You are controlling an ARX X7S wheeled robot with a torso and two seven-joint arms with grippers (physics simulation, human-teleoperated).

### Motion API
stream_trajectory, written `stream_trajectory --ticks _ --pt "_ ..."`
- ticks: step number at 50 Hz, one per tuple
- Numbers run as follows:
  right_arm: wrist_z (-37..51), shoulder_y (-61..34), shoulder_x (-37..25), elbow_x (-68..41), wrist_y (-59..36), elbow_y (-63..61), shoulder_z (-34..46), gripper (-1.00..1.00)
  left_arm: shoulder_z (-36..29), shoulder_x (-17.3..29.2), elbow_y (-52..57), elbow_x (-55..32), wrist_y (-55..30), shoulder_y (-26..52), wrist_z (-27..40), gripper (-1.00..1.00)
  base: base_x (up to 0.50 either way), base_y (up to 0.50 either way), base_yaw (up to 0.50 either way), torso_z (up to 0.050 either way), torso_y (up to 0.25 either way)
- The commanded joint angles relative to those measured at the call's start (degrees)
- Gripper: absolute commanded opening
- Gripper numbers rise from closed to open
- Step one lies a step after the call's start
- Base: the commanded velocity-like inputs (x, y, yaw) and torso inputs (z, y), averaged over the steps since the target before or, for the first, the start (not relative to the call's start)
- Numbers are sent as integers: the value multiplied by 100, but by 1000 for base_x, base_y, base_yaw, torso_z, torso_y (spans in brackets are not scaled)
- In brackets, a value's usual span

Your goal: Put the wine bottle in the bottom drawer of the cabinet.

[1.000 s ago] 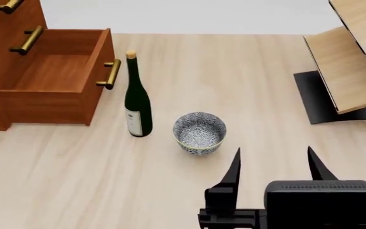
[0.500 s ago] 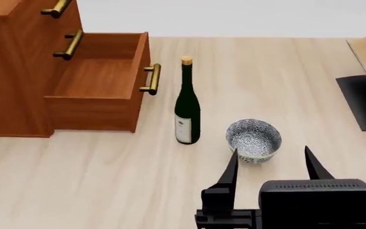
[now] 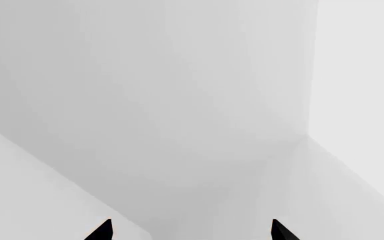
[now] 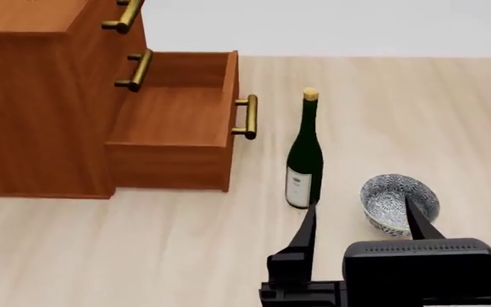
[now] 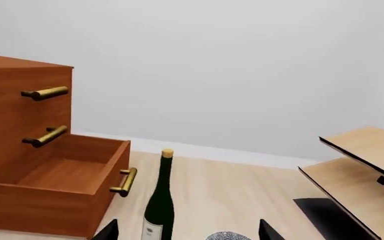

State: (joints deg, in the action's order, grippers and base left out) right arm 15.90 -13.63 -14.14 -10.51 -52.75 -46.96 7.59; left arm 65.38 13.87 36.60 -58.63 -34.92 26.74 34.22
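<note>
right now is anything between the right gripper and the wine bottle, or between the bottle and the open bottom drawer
Nothing visible blocks either path. The right gripper sits open just short of the upright wine bottle, with the patterned bowl off to the side. Bare floor separates the bottle from the pulled-out, empty-looking bottom drawer.

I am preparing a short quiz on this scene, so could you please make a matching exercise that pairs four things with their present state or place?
Things:
1. wine bottle
2. bottom drawer
3. bowl
4. right gripper

States:
A. pulled out, nothing inside
B. open, holding nothing
C. upright on the floor beside the drawer's handle
D. patterned, partly hidden behind a gripper finger in the head view

Pairs: 1-C, 2-A, 3-D, 4-B
</note>
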Motion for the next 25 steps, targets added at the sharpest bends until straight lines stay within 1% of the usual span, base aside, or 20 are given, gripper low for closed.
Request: stream_trajectory --ticks 1,5,15,18,25 --pt "11 19 -38 -26 51 35 9 100 -65 -12 35 94 67 -58 -97 100 148 270 0 0 0" --pt "16 2 -32 -38 71 58 26 100 -158 33 28 199 22 -79 -60 100 145 266 0 0 0" --pt "60 -21 -35 -30 81 112 102 100 -179 44 28 121 8 -121 -103 100 147 266 0 0 0" --pt "50 -33 -19 -58 105 149 107 100 -224 135 41 111 -64 -56 28 100 152 264 0 0 0" --pt "69 -66 -7 -98 78 130 90 100 -237 65 30 180 17 -147 -105 100 151 239 0 0 0"
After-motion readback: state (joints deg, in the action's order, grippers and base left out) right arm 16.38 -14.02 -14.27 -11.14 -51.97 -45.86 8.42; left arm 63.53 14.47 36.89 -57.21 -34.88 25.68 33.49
